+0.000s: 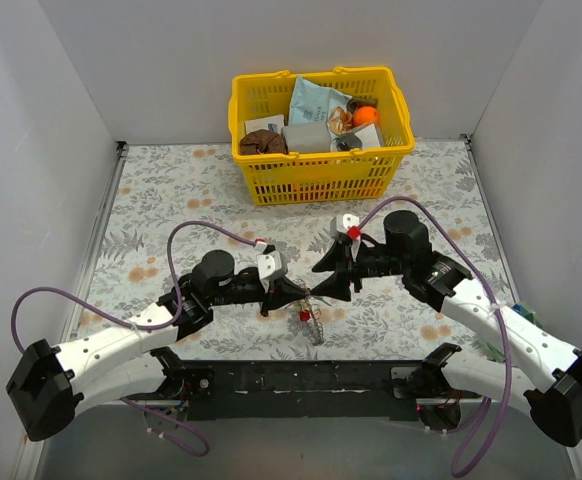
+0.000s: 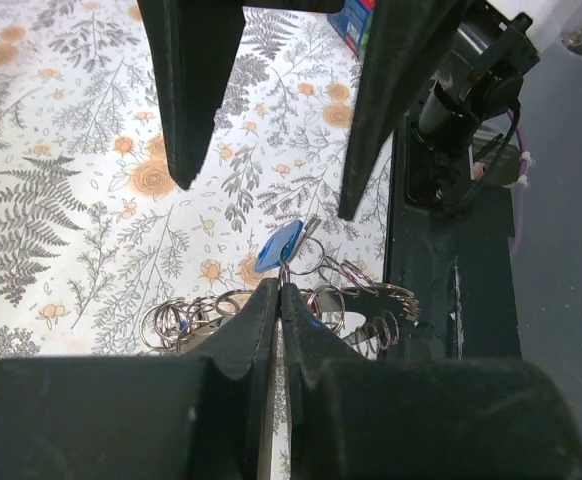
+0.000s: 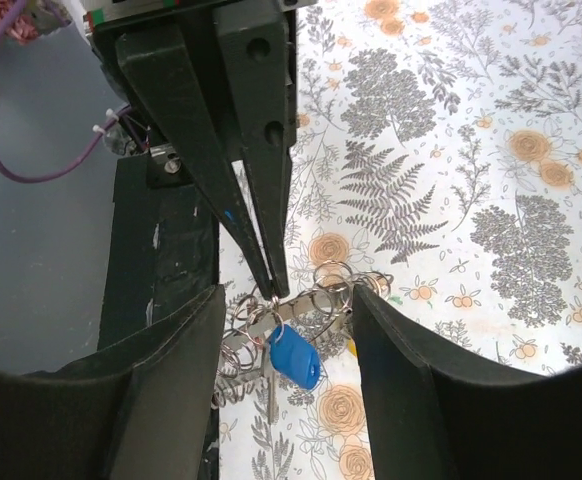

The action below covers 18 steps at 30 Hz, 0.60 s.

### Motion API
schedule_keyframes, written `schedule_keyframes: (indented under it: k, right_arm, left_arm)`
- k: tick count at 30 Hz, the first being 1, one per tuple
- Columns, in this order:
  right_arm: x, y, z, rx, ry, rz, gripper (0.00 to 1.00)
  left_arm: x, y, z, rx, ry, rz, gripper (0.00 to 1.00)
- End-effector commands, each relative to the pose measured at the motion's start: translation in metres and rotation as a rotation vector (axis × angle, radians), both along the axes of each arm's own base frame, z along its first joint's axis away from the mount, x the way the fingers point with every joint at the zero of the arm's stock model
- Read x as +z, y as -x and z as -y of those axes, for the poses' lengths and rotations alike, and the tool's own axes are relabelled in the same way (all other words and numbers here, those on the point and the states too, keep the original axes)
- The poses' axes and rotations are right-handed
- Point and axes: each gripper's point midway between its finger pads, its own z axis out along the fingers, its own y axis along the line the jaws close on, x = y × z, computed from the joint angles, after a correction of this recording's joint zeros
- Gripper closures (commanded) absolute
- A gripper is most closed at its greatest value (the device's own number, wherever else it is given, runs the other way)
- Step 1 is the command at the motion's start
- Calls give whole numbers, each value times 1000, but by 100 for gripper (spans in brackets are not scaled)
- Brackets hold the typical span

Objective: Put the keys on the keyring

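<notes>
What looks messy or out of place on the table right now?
The bunch of metal rings is a tangle: several loops and a spring-like coil jumbled together over the patterned cloth, close to the black base rail. The left gripper pinches it beside the blue key. Nothing else stands out.

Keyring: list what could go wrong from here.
1. The left gripper pinches the keyring only at its fingertips, so it could slip out.
2. The blue key hangs loose between the fingers of the open right gripper; closing may knock it aside rather than catch it.
</notes>
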Motion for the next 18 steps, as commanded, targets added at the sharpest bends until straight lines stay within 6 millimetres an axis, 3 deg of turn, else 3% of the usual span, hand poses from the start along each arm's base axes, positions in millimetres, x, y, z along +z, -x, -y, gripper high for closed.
schedule_keyframes:
  k: [1, 7, 14, 18]
  right_arm:
    - [22, -5, 4, -6, -81, 15, 41]
    - [34, -1, 11, 70, -139, -13, 46]
    - [31, 8, 11, 128, -137, -45, 45]
    - [24, 8, 9, 147, -119, -87, 51]
  left_arm:
    - [37, -3, 0, 26, 159, 99, 100]
    - [40, -1, -8, 52, 236, 163, 100]
    - [48, -4, -17, 106, 327, 205, 100]
    - [44, -3, -18, 109, 351, 209, 100]
